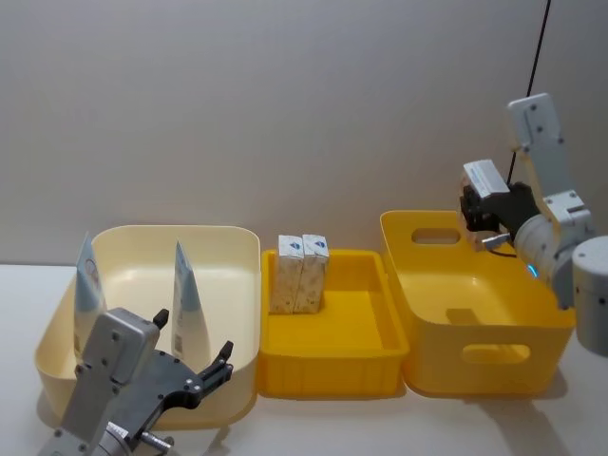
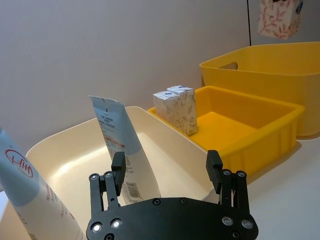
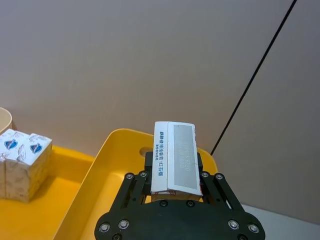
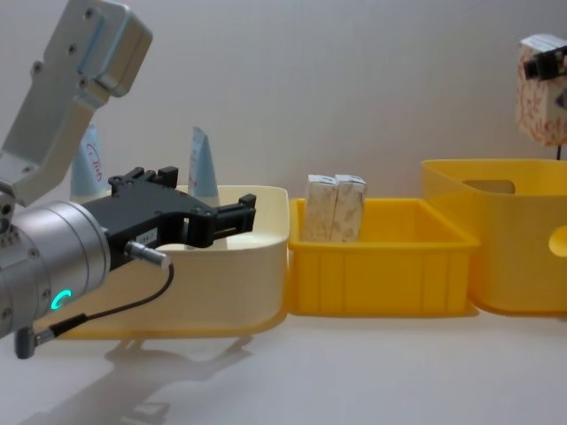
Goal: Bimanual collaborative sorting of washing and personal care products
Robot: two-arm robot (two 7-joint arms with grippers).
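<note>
Left gripper [image 2: 166, 161] hangs empty with jaws spread, left of the middle yellow tray [image 1: 328, 378], over the near rim of the cream bin [image 1: 171, 233], where two tubes [image 1: 190, 294] stand. Right gripper [image 1: 480, 217] clamps a cream carton [image 3: 174, 155] above the large yellow bin [image 1: 475, 370], right of the tray. Two more cartons [image 1: 301, 274] stand in the tray's back-left corner. Carton looks light, thin card, crushable: pinch flat sides gently. Tubes probably soft, slick: take mid-body.

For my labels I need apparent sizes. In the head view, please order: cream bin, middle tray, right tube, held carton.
1. cream bin
2. middle tray
3. right tube
4. carton, in the right gripper above the deep bin; it is farther off, so this rank is unsure.
The left gripper, open, hovers by the cream bin.
</note>
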